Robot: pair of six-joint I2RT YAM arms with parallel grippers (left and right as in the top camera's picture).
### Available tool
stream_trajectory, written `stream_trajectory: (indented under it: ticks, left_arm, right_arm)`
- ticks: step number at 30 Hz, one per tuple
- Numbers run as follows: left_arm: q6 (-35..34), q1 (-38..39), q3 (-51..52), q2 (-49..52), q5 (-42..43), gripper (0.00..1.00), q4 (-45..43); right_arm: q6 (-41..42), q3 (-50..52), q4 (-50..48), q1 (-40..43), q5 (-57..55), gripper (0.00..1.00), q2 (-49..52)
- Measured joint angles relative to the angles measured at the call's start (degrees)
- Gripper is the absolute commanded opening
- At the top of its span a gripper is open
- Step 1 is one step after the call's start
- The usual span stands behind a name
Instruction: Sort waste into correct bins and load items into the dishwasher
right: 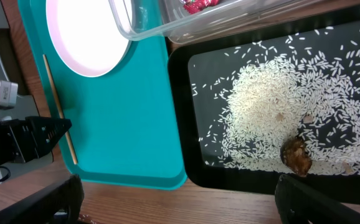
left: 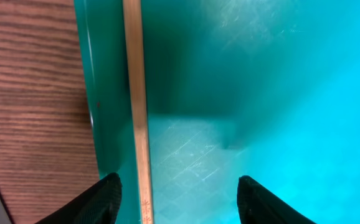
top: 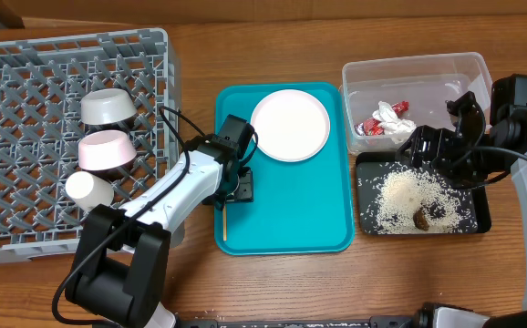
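Note:
A thin wooden chopstick point(top: 222, 219) lies along the teal tray's left edge. In the left wrist view the chopstick point(left: 136, 93) runs between my open left gripper's point(left: 180, 202) fingers, close to the left one. My left gripper point(top: 234, 189) is low over it. A white plate point(top: 290, 125) sits on the teal tray. The grey dish rack point(top: 26, 73) holds a pale bowl point(top: 108, 107), a pink bowl point(top: 107, 150) and a white cup point(top: 88, 189). The clear tub point(top: 428, 73) holds the red-and-white wrapper point(top: 387, 121). The black tray point(top: 482, 214) holds rice point(right: 279, 118) and a brown lump point(right: 296, 155). My right gripper point(top: 425, 146) is open and empty above it.
The teal tray point(top: 291, 210) lies between the rack and the two bins, and shows in the right wrist view point(right: 124, 124) beside the plate point(right: 90, 37). Bare wooden table point(left: 30, 93) runs left of the tray and along the front edge.

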State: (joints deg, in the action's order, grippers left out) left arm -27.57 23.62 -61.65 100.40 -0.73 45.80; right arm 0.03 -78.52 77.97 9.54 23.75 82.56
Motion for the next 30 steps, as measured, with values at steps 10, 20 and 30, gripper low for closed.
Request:
stream_trajectory:
  ticks: [10,20,30]
  left_arm:
    - [0.0,0.0,0.1,0.0,0.0,0.62,-1.2]
    - [-0.6,0.0,0.0,4.1,0.2,0.33,-2.2]
    - [-0.8,0.0,-1.9,4.9,1.1,0.04,1.7]
  right_arm:
    - [0.0,0.0,0.0,0.0,0.0,1.00,0.0]
    - [0.0,0.0,0.0,0.0,0.0,1.00,0.0]
    - [0.0,0.0,0.1,0.0,0.0,1.00,0.0]
